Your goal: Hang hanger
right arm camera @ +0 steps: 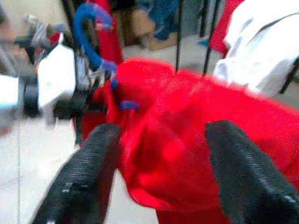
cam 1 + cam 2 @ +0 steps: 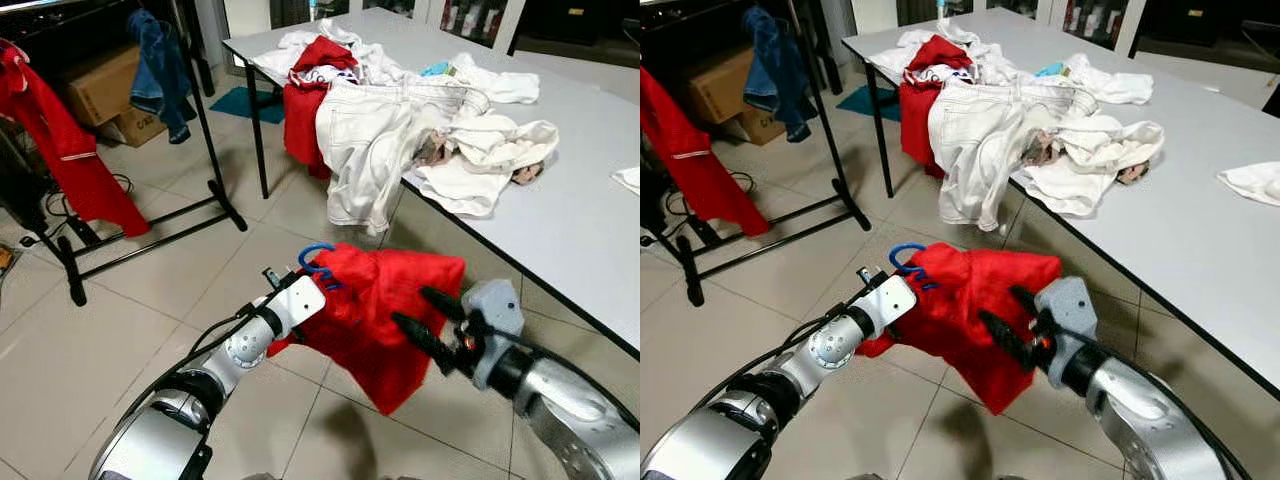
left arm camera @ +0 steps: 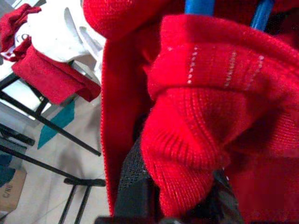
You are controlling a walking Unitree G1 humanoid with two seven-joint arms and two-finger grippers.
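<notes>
Ribbed red knit sweater [image 2: 385, 310] on glossy blue plastic hanger [image 2: 312, 258]; matt tiles.

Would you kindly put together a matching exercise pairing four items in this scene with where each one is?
Items:
1. blue plastic hanger
2. white denim jeans
3. blue denim garment
4. brown cardboard box

Places:
A. hanging on the black clothes rack
B. draped over the edge of the grey table
C. on the floor behind the rack
D. inside the red knitted garment held by the left gripper

Pairs: 1-D, 2-B, 3-A, 4-C
</notes>
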